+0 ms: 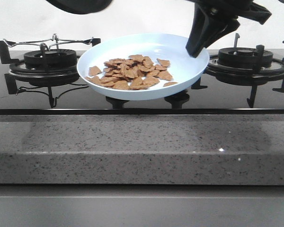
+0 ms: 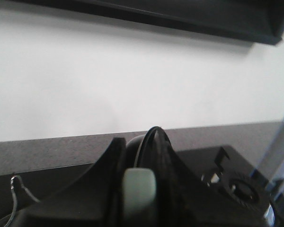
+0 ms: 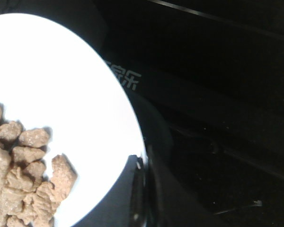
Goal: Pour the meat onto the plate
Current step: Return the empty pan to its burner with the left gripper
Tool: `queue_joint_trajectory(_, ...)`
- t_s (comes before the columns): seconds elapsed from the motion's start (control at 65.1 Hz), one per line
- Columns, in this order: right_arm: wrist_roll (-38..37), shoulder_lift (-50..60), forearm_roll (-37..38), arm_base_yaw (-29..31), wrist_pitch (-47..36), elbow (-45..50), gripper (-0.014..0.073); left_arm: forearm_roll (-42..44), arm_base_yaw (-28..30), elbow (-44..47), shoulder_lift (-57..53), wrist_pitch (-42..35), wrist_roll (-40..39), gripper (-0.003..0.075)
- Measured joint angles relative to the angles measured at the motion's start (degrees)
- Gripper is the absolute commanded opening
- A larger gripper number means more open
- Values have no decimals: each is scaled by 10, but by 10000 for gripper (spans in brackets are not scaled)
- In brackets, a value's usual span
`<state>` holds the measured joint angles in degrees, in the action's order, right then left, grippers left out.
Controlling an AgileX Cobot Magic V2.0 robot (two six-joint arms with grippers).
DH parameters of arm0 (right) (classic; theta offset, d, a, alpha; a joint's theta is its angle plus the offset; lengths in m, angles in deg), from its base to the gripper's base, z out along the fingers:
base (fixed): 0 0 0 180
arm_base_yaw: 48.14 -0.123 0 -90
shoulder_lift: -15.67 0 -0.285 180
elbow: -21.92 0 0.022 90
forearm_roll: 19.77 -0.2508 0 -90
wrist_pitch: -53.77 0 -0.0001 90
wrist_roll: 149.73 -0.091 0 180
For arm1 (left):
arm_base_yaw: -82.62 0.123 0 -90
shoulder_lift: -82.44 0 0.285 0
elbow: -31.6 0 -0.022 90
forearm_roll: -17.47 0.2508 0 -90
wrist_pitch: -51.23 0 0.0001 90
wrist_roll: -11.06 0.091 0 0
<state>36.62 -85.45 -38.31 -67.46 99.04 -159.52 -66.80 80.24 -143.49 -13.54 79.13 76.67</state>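
The pale-blue plate (image 1: 180, 51) hangs tilted above the black hob, between the two burners. The meat (image 1: 132, 72) lies heaped in it, toward its left and front. My right gripper (image 1: 197, 49) is shut on the plate's right rim. The right wrist view shows the plate (image 3: 61, 85), the meat (image 3: 23, 175) and the gripper (image 3: 144, 189) pinching the rim. My left gripper (image 2: 139, 189) is high up, shut on a pale handle (image 2: 138, 187) of a black round pan (image 2: 156, 142) seen edge-on. A dark shape (image 1: 80, 4) at the top of the front view is that arm or the pan.
A left burner with a wire grate (image 1: 49, 59) and a right burner (image 1: 246, 59) flank the plate on the glass hob (image 1: 33, 97). A grey speckled counter edge (image 1: 142, 146) runs along the front. A white wall (image 2: 132, 71) stands behind.
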Motion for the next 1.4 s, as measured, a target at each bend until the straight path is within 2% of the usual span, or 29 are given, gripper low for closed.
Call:
queue_joint_trajectory(0.2,0,0,0,0,0,0,-69,-140,93,0,61,22,-25,-20)
queue_joint_trajectory(0.353,0,0,0,0,0,0,-69,-166,134,0,123,52,-79,-20)
queue_joint_trajectory(0.799,0,0,0,0,1,0,-69,-173,156,-8,262,114,-195,-20)
queue_joint_trajectory(1.183,1,0,0,0,1,0,-69,-181,156,-40,302,132,-209,-15)
queue_joint_trajectory(1.29,0,0,0,0,1,0,-69,-181,159,-41,302,133,-209,67)
queue_joint_trajectory(1.398,0,0,0,0,1,0,-69,-180,161,-41,302,133,-209,229)
